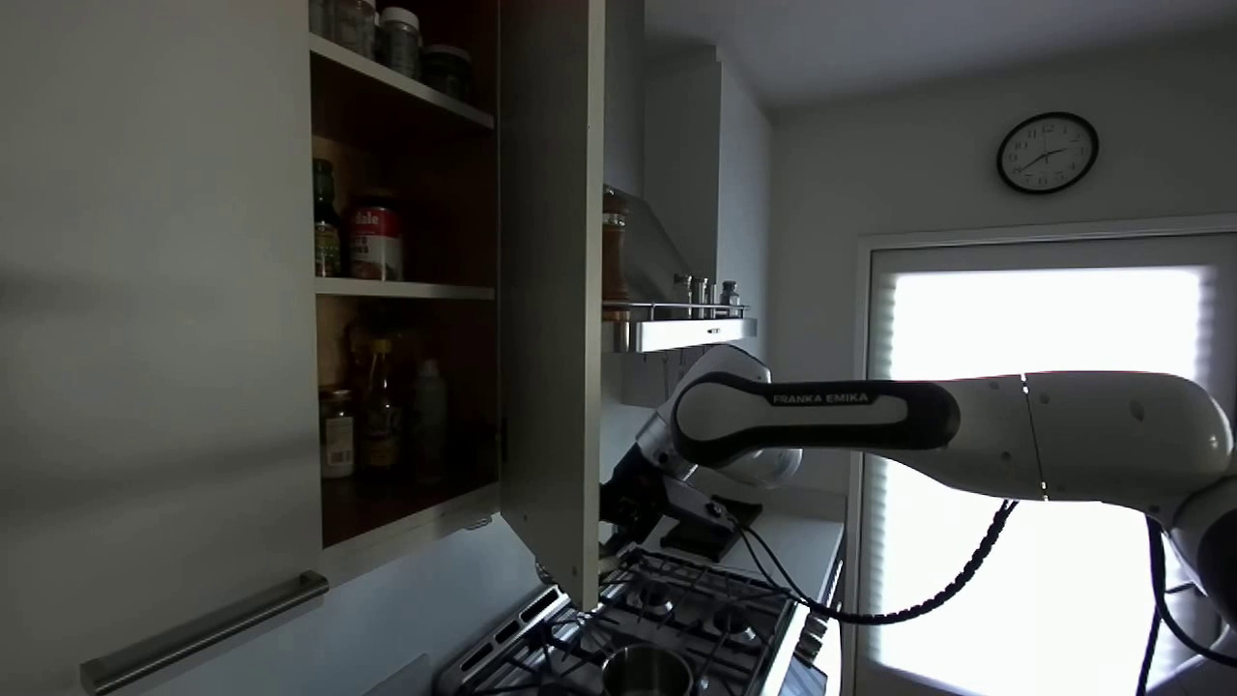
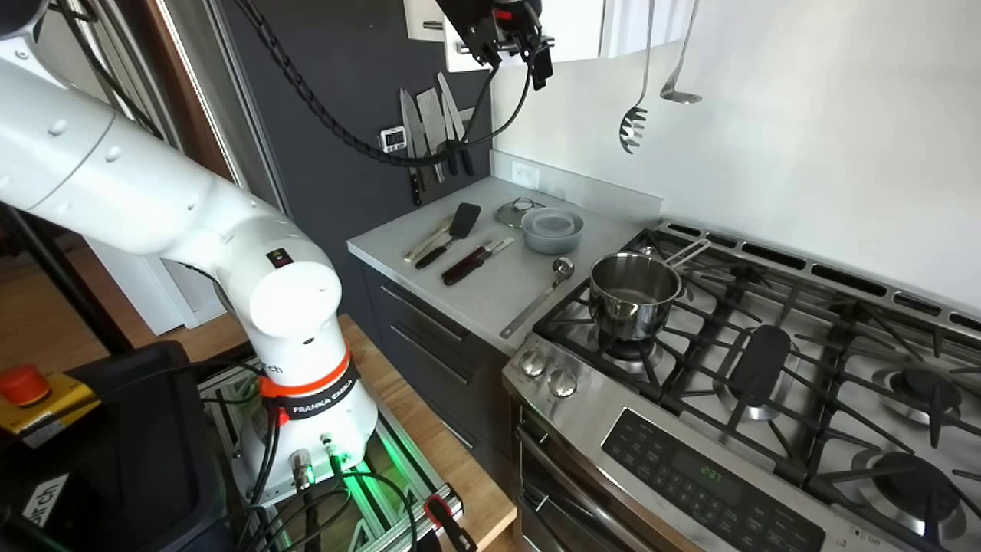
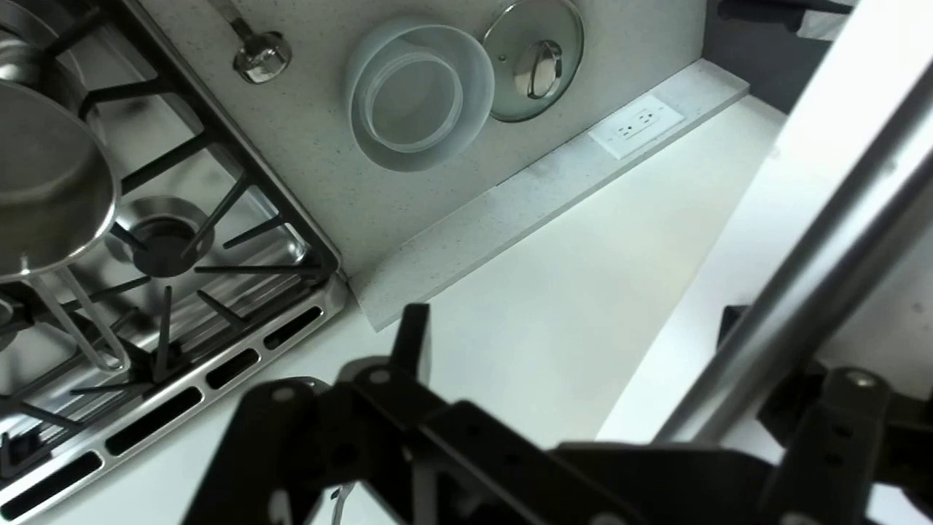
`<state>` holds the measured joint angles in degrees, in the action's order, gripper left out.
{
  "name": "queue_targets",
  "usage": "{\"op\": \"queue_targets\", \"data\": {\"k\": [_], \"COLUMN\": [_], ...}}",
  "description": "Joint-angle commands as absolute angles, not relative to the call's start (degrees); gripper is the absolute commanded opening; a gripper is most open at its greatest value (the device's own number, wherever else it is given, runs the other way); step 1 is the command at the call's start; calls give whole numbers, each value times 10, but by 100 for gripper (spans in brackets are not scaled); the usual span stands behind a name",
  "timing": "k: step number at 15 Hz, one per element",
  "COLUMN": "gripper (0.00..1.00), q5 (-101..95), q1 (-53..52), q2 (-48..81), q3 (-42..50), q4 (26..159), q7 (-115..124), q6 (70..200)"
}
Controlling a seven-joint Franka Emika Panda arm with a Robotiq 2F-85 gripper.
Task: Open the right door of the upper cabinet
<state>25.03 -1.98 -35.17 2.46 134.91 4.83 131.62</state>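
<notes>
The upper cabinet shows in an exterior view with jars and bottles on its inner shelves. Its right door stands swung out, seen almost edge-on; it also shows at the top of an exterior view and in the wrist view. Its silver bar handle runs diagonally at the right of the wrist view. My gripper is open, fingers wide apart. The bar crosses in front of the right finger and hides part of it. The gripper also shows at the door's handle in an exterior view.
The closed left door has a long bar handle. Below are the stove with a steel pot, and a counter with bowls and utensils. A range hood is beyond the open door.
</notes>
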Motion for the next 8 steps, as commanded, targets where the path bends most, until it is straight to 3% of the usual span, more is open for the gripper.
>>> {"op": "queue_targets", "data": {"k": [1,8], "gripper": [100,100], "q5": [292,297], "q1": [-41,-48], "q2": [-362,-398], "q3": [43,49], "q4": [1378,1396], "q7": [23,9], "q6": [1362,1407]}}
